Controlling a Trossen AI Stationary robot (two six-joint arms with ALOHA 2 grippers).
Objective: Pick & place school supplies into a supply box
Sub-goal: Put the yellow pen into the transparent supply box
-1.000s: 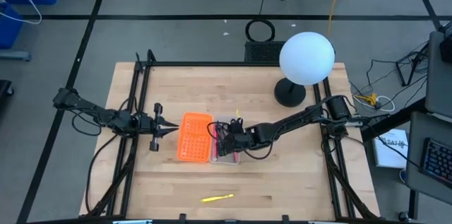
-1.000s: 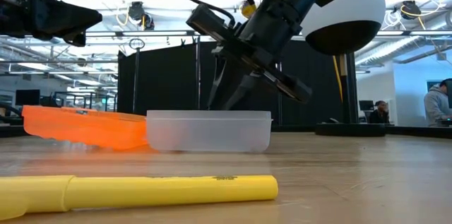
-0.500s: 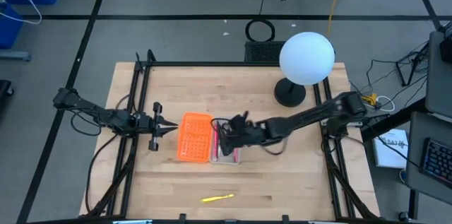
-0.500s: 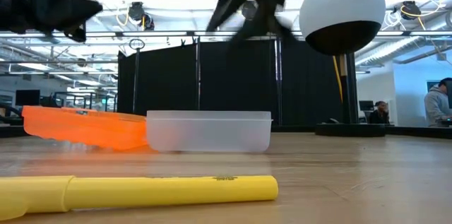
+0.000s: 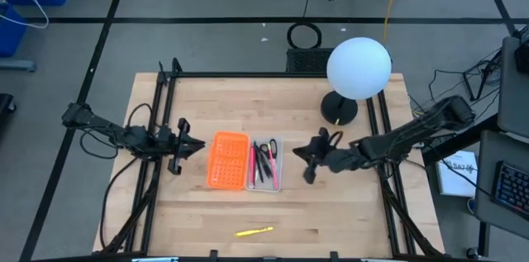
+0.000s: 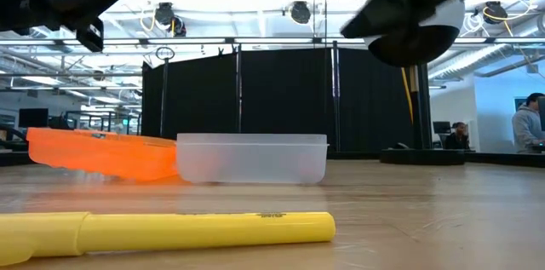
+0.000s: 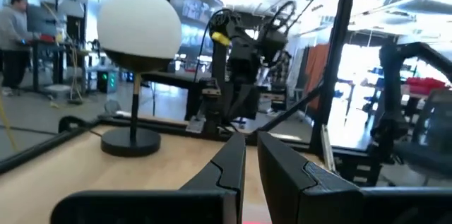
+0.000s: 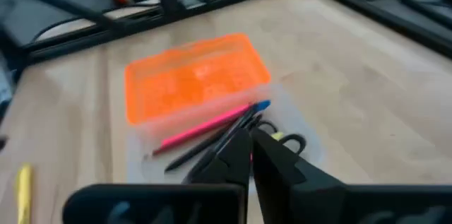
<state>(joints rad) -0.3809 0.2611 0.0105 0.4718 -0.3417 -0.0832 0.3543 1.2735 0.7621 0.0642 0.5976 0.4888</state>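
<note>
Supply box [image 5: 245, 161] lies open at counter [image 5: 347, 212] middle: pink pen [image 8: 205, 126], dark pens, scissors [image 8: 286, 141] in clear tray. Yellow pen [image 5: 254, 231] apart, near front edge. Right end effector [image 5: 310, 163] clenched, empty, beside tray. Left end effector [image 5: 192, 145] nearly closed, empty, beside orange half.

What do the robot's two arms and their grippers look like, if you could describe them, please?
Both arms are dark, slender, jointed links with black cables looping alongside them. The left gripper ends in two narrow black fingers tapering to points, behind a short black crossbar. The right gripper looks the same: two flat, matte black fingers with angular bevelled edges. No markings show.
</note>
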